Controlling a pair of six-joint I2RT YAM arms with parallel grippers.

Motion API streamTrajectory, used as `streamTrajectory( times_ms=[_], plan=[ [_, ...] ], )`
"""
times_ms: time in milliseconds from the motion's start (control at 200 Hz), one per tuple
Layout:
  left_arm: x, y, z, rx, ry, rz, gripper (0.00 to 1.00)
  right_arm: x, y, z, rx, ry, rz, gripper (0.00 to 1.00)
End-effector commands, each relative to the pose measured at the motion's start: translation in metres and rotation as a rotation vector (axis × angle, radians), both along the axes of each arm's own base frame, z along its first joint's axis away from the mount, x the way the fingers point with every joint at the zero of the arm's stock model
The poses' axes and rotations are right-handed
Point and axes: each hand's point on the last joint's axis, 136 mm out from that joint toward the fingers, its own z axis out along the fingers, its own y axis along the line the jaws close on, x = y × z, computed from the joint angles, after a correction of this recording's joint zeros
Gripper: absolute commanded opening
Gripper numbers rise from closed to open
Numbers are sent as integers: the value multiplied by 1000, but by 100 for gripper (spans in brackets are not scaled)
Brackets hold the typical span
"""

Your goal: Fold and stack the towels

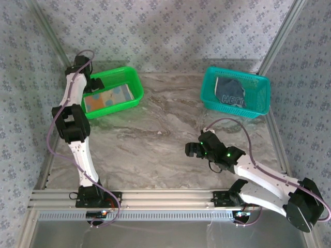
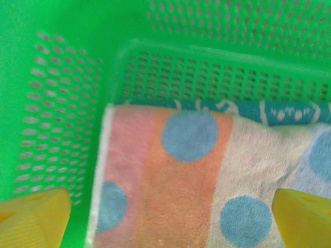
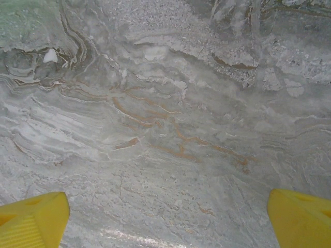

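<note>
We log the left gripper (image 2: 168,222) open, directly over the dotted towel (image 2: 191,170). Open right gripper (image 1: 195,150) lies nearer the dark towel (image 1: 230,90).

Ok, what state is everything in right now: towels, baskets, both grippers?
Dotted towel: lying flat, on top in the green basket.
Teal towel: under the dotted one, edge showing.
Dark slate-blue towel: lying flat in the teal basket.
Left gripper: open, above the dotted towel.
Right gripper: open, over bare table.
</note>
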Motion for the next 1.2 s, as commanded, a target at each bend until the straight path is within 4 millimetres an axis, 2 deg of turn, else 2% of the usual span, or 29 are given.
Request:
streamTrajectory(
  times_ms=[0, 165, 295, 380, 405, 570, 700, 770, 984, 1079, 1194],
  plan=[
    [-9, 10, 39, 101, -16, 16, 100, -2, -6, -2, -5, -11, -29, 100],
    [-10, -26, 58, 31, -66, -40, 100, -5, -9, -6, -4, 4, -32, 100],
    [-17, -74, 73, -85, -142, -93, 100, -3, -17, -3, -31, -3, -45, 100],
    [-24, -117, 89, -175, -232, -152, 100, 4, -24, 2, -31, -10, -79, 100],
    [-30, -128, 84, -191, -230, -164, 100, 7, -25, 5, -28, -14, -84, 100],
    [-67, -191, 96, -227, -276, -273, 100, 26, -46, 26, -51, -47, -169, 100],
    [-104, -229, 89, -281, -321, -337, 100, 49, -64, 48, -85, -95, -211, 100],
    [-127, -243, 82, -289, -325, -368, 100, 63, -73, 61, -71, -110, -247, 100],
    [-193, -273, 36, -303, -275, -454, 100, 123, -115, 98, -17, -145, -399, 98],
    [-212, -282, 17, -315, -252, -466, 99, 154, -132, 101, 6, -111, -455, 92],
    [-227, -295, 8, -336, -237, -491, 99, 196, -146, 98, 15, -75, -509, 88]
  ],
)
